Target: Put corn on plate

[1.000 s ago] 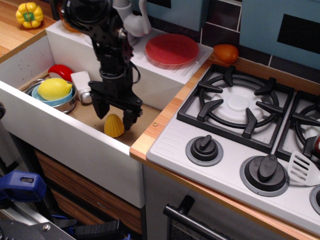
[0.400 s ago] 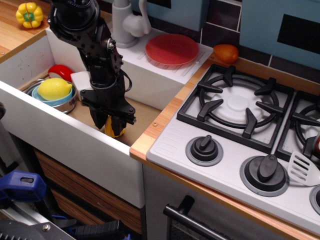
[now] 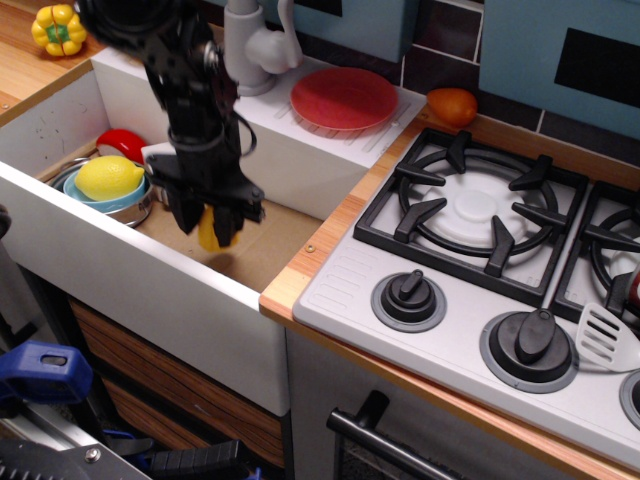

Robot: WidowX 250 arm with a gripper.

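Observation:
My gripper (image 3: 210,228) is shut on the yellow corn (image 3: 209,229) and holds it a little above the sink floor, near the sink's front wall. Only a strip of the corn shows between the black fingers. The red plate (image 3: 344,98) lies flat on the white draining board behind the sink, up and to the right of the gripper, with nothing on it.
A lemon (image 3: 108,177) sits in a blue bowl (image 3: 95,200) at the sink's left, beside a red item and a white bottle. The tap (image 3: 250,42) stands behind the arm. A yellow pepper (image 3: 59,29) lies far left, an orange fruit (image 3: 452,105) right of the plate, the hob (image 3: 470,215) to the right.
The gripper came down over the corn, closed on it, and has now lifted it off the sink floor, shifting slightly left.

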